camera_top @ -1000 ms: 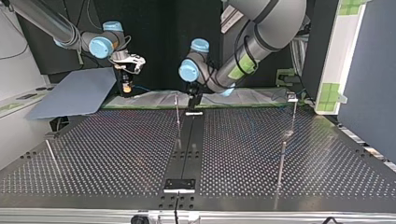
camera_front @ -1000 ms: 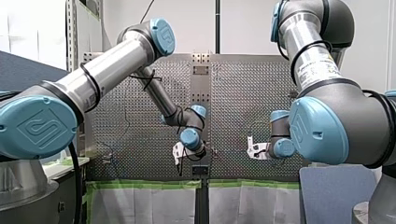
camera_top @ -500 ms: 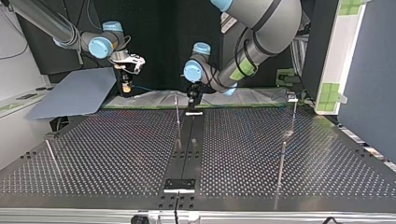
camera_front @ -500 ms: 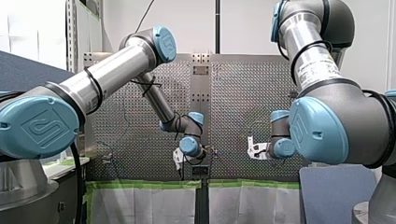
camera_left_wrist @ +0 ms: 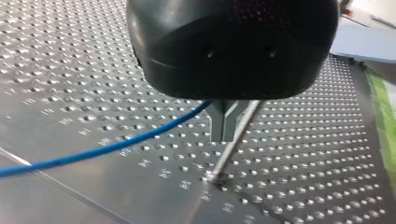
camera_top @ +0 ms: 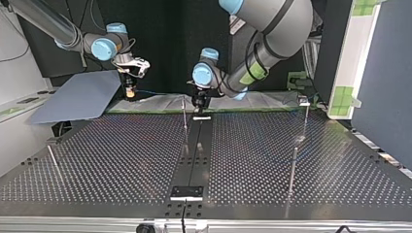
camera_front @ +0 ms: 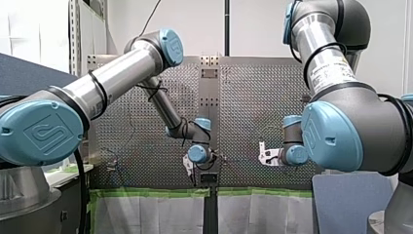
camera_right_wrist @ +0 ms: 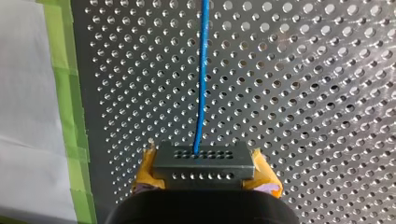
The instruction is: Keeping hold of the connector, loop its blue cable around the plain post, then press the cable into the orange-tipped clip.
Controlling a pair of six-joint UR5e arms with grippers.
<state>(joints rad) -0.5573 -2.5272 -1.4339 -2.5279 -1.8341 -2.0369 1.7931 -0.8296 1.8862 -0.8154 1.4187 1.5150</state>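
connector point(camera_right_wrist: 204, 159) clamped in rt end effector point(camera_right_wrist: 205, 175)

In the left wrist view the black housing of my left end effector point(camera_left_wrist: 227, 134) hides where the blue cable point(camera_left_wrist: 107, 148) meets it (the cable's far end runs off the picture). In the right wrist view the connector point(camera_right_wrist: 204, 158) covers most of the yellow pads point(camera_right_wrist: 264, 173) of my right end effector point(camera_right_wrist: 205, 169).

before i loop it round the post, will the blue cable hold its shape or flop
Probably floppy: the blue cable looks thin and runs straight from the connector only where it seems pulled taut. In the left wrist view it curves gently, so it should bend round the post easily. Likely light too.
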